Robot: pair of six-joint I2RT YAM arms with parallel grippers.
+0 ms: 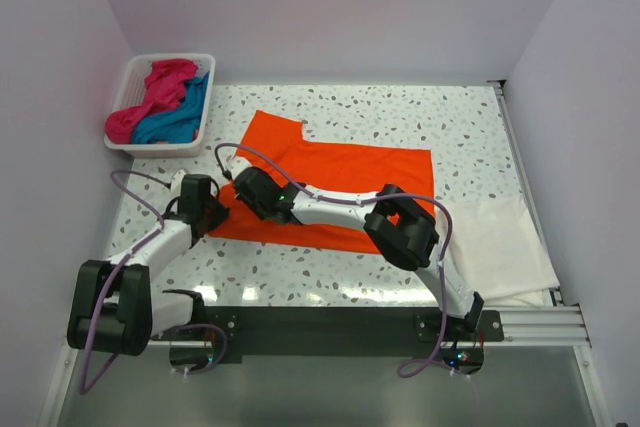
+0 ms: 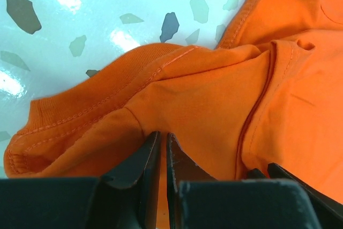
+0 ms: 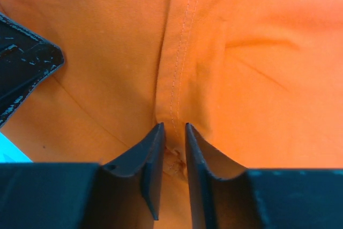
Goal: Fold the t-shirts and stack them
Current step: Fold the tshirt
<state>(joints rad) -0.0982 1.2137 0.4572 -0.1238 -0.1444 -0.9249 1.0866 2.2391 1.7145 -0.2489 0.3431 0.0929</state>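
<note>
The orange t-shirt (image 1: 350, 172) lies spread flat on the speckled table, one sleeve pointing to the back left. My left gripper (image 1: 215, 209) is at its near-left corner, shut on a pinch of orange cloth (image 2: 214, 95) beside the ribbed hem. My right gripper (image 1: 248, 190) reaches across the shirt to the same corner. Its jaws stand narrow around a bunched fold on a stitched seam (image 3: 179, 79). The magenta-pink t-shirt (image 1: 160, 87) and the teal-blue t-shirt (image 1: 180, 119) lie crumpled in the basket.
A white slatted basket (image 1: 125, 144) stands at the back left corner. A white cloth (image 1: 505, 247) lies at the near right, next to the table's rail. Side walls close in the table on the left, back and right.
</note>
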